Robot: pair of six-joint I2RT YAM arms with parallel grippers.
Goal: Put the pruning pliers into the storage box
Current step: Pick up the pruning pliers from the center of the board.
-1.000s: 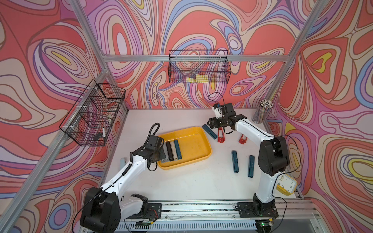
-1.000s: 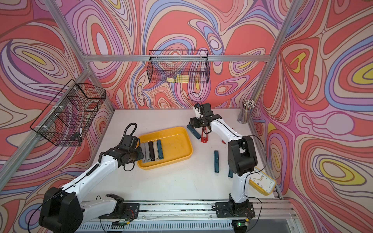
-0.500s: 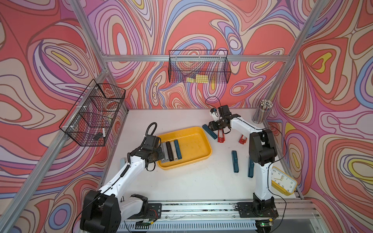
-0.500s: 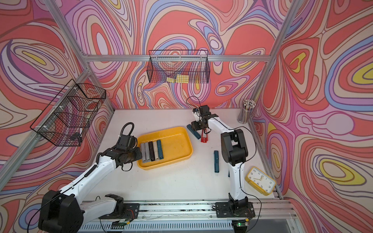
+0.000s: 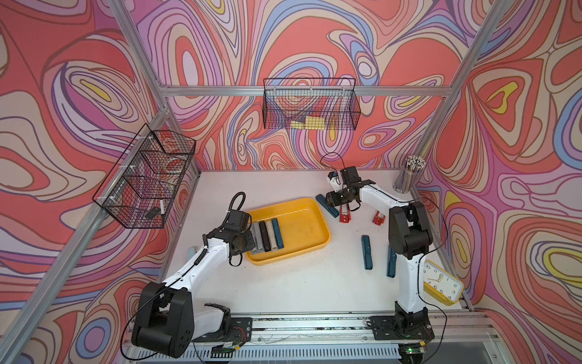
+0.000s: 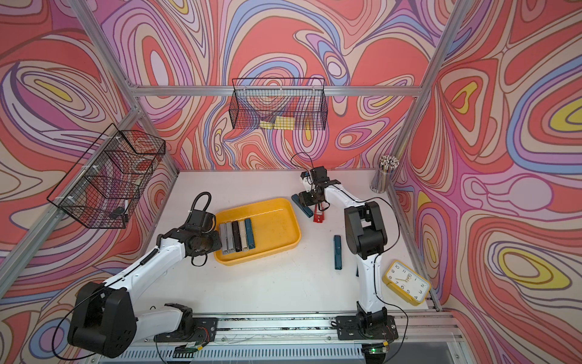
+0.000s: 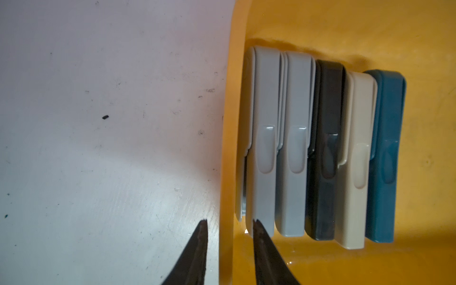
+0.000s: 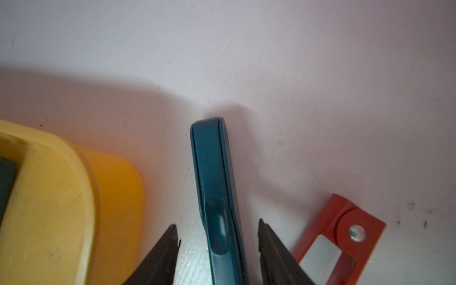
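Here, the left hand [image 7: 229, 222] gapes astride the storage box [image 7: 225, 123] rim; the right hand [image 8: 217, 230], also apart, flanks teal pruning pliers [image 8: 212, 167] on the bench [image 8: 320, 74].

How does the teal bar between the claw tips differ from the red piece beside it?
The teal bar is solid and closed; the red piece has a window and a metal rivet. The teal bar lies between the right gripper's open fingers; the red piece outside them. Both lie on the table, outside the yellow tray.
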